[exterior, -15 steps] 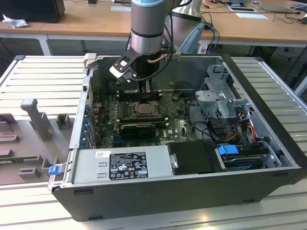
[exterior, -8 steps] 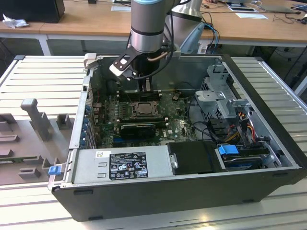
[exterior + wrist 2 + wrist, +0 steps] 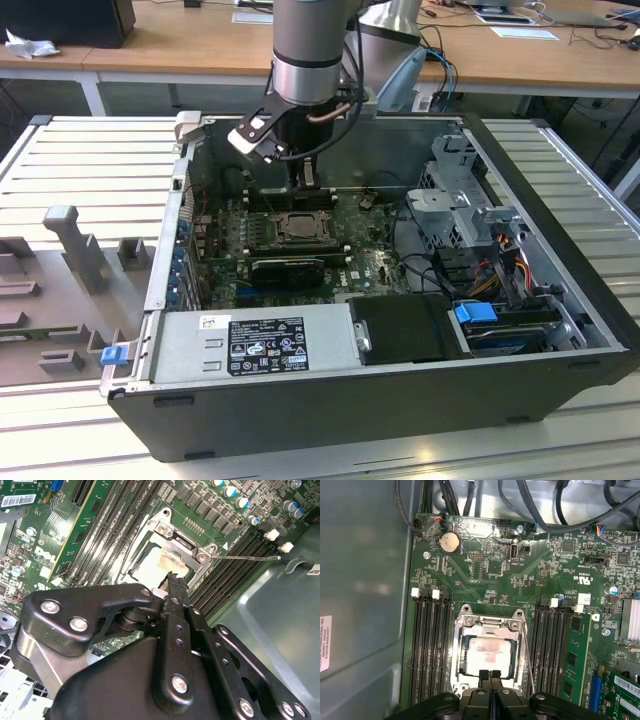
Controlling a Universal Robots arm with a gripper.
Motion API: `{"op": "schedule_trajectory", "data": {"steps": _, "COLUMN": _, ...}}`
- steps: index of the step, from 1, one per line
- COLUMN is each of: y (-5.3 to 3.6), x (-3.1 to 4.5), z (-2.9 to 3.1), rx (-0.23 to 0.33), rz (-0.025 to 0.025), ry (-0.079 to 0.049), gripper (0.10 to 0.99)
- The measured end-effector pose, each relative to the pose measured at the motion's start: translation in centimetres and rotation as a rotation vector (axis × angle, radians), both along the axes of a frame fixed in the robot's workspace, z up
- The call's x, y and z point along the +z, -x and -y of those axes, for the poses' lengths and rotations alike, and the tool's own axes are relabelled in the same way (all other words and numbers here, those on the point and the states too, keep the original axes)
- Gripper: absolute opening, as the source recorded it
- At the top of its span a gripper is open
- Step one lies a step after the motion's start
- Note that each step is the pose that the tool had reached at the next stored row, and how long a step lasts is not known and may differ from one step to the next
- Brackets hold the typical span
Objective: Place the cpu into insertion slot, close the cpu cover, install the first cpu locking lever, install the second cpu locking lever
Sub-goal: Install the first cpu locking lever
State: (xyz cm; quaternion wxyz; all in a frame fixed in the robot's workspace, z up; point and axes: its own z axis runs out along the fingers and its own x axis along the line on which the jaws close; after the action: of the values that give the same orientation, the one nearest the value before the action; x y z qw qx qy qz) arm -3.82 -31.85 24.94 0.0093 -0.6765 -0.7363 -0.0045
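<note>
Entry: the cpu [image 3: 490,655] is lying flat in the insertion slot [image 3: 459,684], pale top face looking up out of the motherboard [image 3: 490,575] towards the open side of the computer case [image 3: 560,300]. Being square, it is showing no long axis; its edges are running parallel to the slot rim and to the memory slots [image 3: 427,645] on either side.

The cpu cover [image 3: 492,625] is sitting down around the chip, which is showing through the cover's central cut-out. I am judging placement done and the cover lowered.

One locking lever [image 3: 245,557] is sticking out sideways from the socket as a thin rod, so I am reading it as not yet latched. I cannot tell the state of the other lever. At least the lever work is remaining.

My gripper [image 3: 490,676] is hanging over the socket, fingers pressed together with nothing showing between them. In the exterior view it is sitting just above the board; whether the tips are touching the cover, I cannot tell.
</note>
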Motion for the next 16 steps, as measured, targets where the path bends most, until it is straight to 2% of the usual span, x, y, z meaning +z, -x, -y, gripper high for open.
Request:
{"op": "schedule_trajectory", "data": {"steps": 10, "y": 0.00, "x": 0.96, "z": 0.00, "rx": 0.000, "rz": -0.0001, "ry": 0.000, "gripper": 0.106}}
{"op": "schedule_trajectory", "data": {"steps": 12, "y": 0.00, "x": 1.62, "z": 0.00, "rx": 0.000, "rz": 0.0000, "ry": -0.003, "gripper": 0.106}}
{"op": "schedule_trajectory", "data": {"steps": 16, "y": 0.00, "x": 2.03, "z": 0.00, "rx": 0.000, "rz": 0.0000, "ry": -0.006, "gripper": 0.106}}
